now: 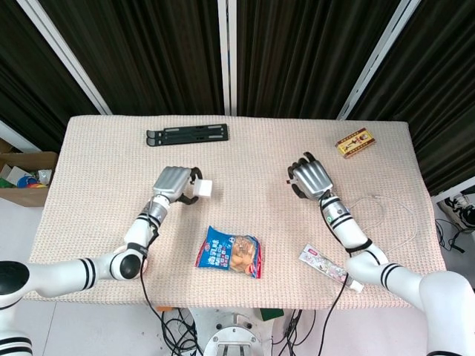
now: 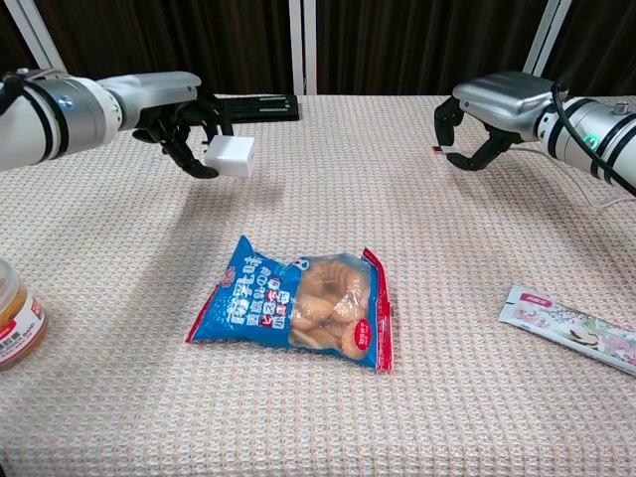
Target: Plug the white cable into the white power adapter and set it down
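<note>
My left hand [image 1: 172,182] [image 2: 171,117] grips the white power adapter [image 1: 203,188] [image 2: 231,156], a small cube held clear of the table at centre left. Across from it, my right hand [image 1: 310,178] [image 2: 489,111] is raised at centre right, fingers curled. It pinches the plug end of the white cable [image 2: 443,150]. The thin white cable [image 1: 387,213] trails in loops over the cloth to the right of that arm. A wide gap lies between adapter and plug.
A blue snack bag [image 1: 228,252] [image 2: 298,303] lies at front centre between the arms. A black folding stand [image 1: 187,134] lies at the back, a yellow box [image 1: 355,142] at back right. A sachet [image 2: 571,328] lies front right and a jar [image 2: 15,313] front left.
</note>
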You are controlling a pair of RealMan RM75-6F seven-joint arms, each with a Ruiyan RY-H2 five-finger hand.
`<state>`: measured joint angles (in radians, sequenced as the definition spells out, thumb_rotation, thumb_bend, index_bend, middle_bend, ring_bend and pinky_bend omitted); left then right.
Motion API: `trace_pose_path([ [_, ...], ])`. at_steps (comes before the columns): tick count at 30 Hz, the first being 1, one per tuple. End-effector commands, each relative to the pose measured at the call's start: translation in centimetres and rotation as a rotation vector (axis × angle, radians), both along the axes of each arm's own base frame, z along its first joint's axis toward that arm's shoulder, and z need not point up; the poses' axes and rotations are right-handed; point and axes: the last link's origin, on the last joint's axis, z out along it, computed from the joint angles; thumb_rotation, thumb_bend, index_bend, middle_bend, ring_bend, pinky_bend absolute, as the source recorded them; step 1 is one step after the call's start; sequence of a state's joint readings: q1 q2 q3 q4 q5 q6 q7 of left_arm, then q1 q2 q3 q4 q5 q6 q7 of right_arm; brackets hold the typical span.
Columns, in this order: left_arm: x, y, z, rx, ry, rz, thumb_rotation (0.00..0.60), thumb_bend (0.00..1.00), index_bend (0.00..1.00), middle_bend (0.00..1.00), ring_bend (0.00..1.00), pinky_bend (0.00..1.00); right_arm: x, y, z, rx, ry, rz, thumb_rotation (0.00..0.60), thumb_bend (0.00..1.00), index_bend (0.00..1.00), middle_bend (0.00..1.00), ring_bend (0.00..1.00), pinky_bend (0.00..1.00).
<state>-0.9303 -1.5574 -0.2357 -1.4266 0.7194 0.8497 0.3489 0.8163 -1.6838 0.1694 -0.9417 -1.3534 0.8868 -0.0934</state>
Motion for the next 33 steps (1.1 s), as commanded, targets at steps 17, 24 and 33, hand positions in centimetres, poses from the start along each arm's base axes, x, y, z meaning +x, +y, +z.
trace_pose_path([
  [17, 2.4, 0.2, 0.9, 0.018, -0.013, -0.014, 0.600, 0.37, 0.53, 0.45, 0.76, 0.95, 5.3, 1.9, 2.3, 0.043, 0.004, 0.008, 0.600, 0.88, 0.56, 0.61, 0.44, 0.28],
  [24, 4.1, 0.5, -0.2, -0.008, -0.045, 0.006, 0.600, 0.37, 0.53, 0.45, 0.76, 0.95, 10.0, 2.3, 1.7, 0.047, -0.002, 0.005, 0.600, 0.88, 0.56, 0.61, 0.44, 0.28],
  [33, 5.3, 0.8, -0.1, -0.030, -0.111, 0.047, 0.600, 0.37, 0.53, 0.45, 0.76, 0.95, 14.1, 2.8, -0.5, 0.031, 0.004, -0.022, 0.600, 0.88, 0.56, 0.61, 0.46, 0.29],
])
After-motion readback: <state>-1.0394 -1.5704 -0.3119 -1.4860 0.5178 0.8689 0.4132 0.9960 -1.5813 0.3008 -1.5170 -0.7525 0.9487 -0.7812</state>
